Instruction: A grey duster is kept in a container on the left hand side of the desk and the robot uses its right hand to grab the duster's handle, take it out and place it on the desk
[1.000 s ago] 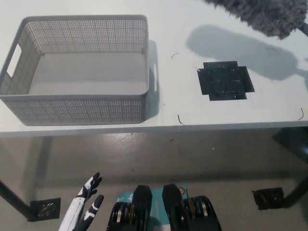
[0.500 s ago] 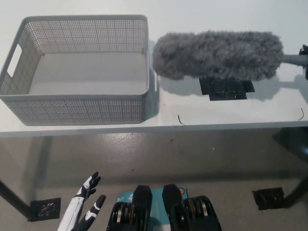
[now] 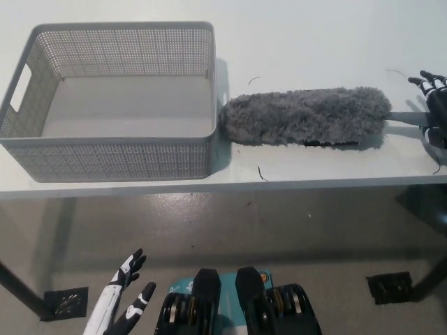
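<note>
A grey fluffy duster (image 3: pixel 304 115) is seen lying lengthwise on the white desk (image 3: pixel 314 42), outside the container, with its thin grey handle (image 3: pixel 408 118) pointed toward the picture's right edge. The left end of its head is set right against the right wall of a grey perforated basket (image 3: pixel 105 143); whether the two touch cannot be told. The basket is placed on the left part of the desk, and only its bare pale floor is seen inside it. A sliver of a black patch (image 3: pixel 332 144) is seen under the lower edge of the duster's head. The black right hand (image 3: pixel 436 105) is cut by the right edge of the picture at the end of the handle, and its fingers are spread, the handle released. The white left hand (image 3: pixel 126 296) is held low at the lower left, in front of the desk and above the floor (image 3: pixel 279 230), its fingers spread and nothing held. Half a second earlier the duster was shown higher and larger above the patch, which was then more exposed; the basket and the left hand are unchanged.
</note>
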You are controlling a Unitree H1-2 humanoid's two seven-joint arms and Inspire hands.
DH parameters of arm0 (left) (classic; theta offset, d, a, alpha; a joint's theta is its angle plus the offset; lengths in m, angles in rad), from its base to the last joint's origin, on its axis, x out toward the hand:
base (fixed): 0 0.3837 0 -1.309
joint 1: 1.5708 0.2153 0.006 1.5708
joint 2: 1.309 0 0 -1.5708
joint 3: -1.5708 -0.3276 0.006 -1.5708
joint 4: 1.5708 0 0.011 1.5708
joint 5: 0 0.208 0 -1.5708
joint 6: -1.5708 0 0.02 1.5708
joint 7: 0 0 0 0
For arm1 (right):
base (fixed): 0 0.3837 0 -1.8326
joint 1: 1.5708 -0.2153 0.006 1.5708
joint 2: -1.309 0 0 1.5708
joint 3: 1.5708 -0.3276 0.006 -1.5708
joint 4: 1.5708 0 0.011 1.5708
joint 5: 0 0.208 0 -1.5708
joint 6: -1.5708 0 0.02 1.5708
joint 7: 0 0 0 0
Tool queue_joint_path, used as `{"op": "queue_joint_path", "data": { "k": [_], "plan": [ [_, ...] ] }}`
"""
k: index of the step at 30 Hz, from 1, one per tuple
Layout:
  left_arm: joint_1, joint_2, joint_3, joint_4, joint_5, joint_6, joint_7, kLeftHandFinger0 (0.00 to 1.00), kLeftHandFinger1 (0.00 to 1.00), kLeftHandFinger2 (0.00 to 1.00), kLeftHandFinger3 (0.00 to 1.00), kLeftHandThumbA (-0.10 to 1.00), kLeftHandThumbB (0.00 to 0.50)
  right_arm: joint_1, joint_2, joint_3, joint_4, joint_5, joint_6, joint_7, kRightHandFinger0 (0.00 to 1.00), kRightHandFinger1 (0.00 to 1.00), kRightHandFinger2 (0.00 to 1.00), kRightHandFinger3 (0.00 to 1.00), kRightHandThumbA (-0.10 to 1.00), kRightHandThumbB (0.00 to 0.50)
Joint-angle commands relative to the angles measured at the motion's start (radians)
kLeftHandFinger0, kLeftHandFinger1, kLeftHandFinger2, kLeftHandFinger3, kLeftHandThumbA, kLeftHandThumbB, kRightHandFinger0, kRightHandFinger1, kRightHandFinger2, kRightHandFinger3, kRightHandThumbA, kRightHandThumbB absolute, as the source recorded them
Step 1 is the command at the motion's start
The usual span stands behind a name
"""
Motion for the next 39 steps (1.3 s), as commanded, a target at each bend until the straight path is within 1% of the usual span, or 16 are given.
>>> {"op": "queue_joint_path", "data": {
  "k": [1,4,9,10,11,14,16,18,19,20,21,24,26,32,34,39],
  "plan": [
    [-0.015,0.010,0.015,-0.033,-0.022,-0.033,0.009,1.00,1.00,1.00,1.00,0.82,0.000,-0.182,-0.121,-0.052,-0.289,0.122,0.375,0.677,1.00,1.00,1.00,1.00,0.67,0.500],
    [-0.013,0.009,0.014,-0.035,-0.026,-0.029,0.006,1.00,1.00,1.00,1.00,0.81,0.015,-0.244,-0.157,-0.054,-0.353,0.160,0.437,0.842,1.00,1.00,1.00,1.00,0.70,0.500],
    [-0.012,0.009,0.014,-0.035,-0.024,-0.024,0.007,1.00,1.00,1.00,1.00,0.81,0.033,-0.336,-0.178,-0.109,-0.321,0.333,0.438,1.023,1.00,1.00,1.00,1.00,0.80,0.500],
    [-0.014,0.009,0.013,-0.036,-0.020,-0.021,0.008,1.00,1.00,1.00,1.00,0.81,0.047,-0.374,-0.188,-0.149,-0.312,0.450,0.473,1.124,1.00,1.00,1.00,1.00,0.79,0.500],
    [-0.014,0.009,0.013,-0.038,-0.023,-0.018,0.005,1.00,1.00,1.00,1.00,0.80,0.056,-0.398,-0.214,-0.193,-0.359,0.588,0.539,1.225,1.00,1.00,1.00,1.00,0.87,0.500],
    [-0.017,0.011,0.014,-0.042,-0.028,-0.009,0.001,1.00,1.00,1.00,1.00,0.80,0.081,-0.420,-0.238,-0.333,-0.401,0.864,0.628,1.318,1.00,1.00,1.00,1.00,0.88,0.500],
    [-0.018,0.016,0.016,-0.046,-0.026,-0.004,0.001,1.00,1.00,1.00,1.00,0.79,0.088,-0.443,-0.250,-0.395,-0.402,1.024,0.633,1.341,1.00,1.00,1.00,1.00,0.98,0.500],
    [-0.019,0.018,0.017,-0.048,-0.028,0.000,-0.001,1.00,1.00,1.00,1.00,0.76,0.090,-0.445,-0.260,-0.428,-0.413,1.189,0.633,1.294,1.00,1.00,1.00,1.00,1.00,0.500],
    [-0.020,0.017,0.016,-0.044,-0.030,-0.002,-0.002,1.00,1.00,1.00,1.00,0.70,0.097,-0.432,-0.278,-0.441,-0.465,1.382,0.633,1.185,1.00,1.00,1.00,1.00,1.00,0.500],
    [-0.020,0.017,0.016,-0.042,-0.031,-0.003,-0.003,1.00,1.00,1.00,1.00,0.69,0.096,-0.427,-0.284,-0.445,-0.487,1.447,0.633,1.147,1.00,1.00,1.00,1.00,1.00,0.500],
    [-0.019,0.017,0.017,-0.041,-0.037,0.003,-0.006,1.00,1.00,1.00,1.00,0.65,0.089,-0.405,-0.286,-0.479,-0.569,1.585,0.633,0.992,1.00,1.00,1.00,1.00,1.00,0.500],
    [-0.014,0.016,0.017,-0.049,-0.028,0.014,-0.003,1.00,1.00,1.00,1.00,0.61,0.087,-0.386,-0.234,-0.633,-0.708,1.669,0.633,0.827,1.00,1.00,1.00,1.00,1.00,0.500],
    [-0.013,0.016,0.016,-0.048,-0.028,0.018,-0.003,1.00,1.00,1.00,1.00,0.60,0.088,-0.379,-0.220,-0.681,-0.793,1.835,0.633,0.663,1.00,1.00,1.00,1.00,1.00,0.500],
    [-0.013,0.016,0.015,-0.047,-0.026,0.020,-0.003,1.00,1.00,1.00,1.00,0.55,0.085,-0.389,-0.179,-0.788,-0.976,1.932,0.633,0.406,1.00,1.00,1.00,1.00,1.00,0.500],
    [-0.013,0.015,0.015,-0.048,-0.025,0.025,-0.003,1.00,1.00,1.00,1.00,0.53,0.086,-0.391,-0.156,-0.831,-1.005,1.891,0.633,0.435,1.00,1.00,1.00,1.00,1.00,0.497],
    [-0.016,0.016,0.014,-0.043,-0.023,0.023,-0.002,1.00,1.00,1.00,1.00,0.50,0.083,-0.416,-0.095,-0.898,-1.066,1.957,0.633,0.341,1.00,1.00,1.00,1.00,1.00,0.500]
  ]
}}
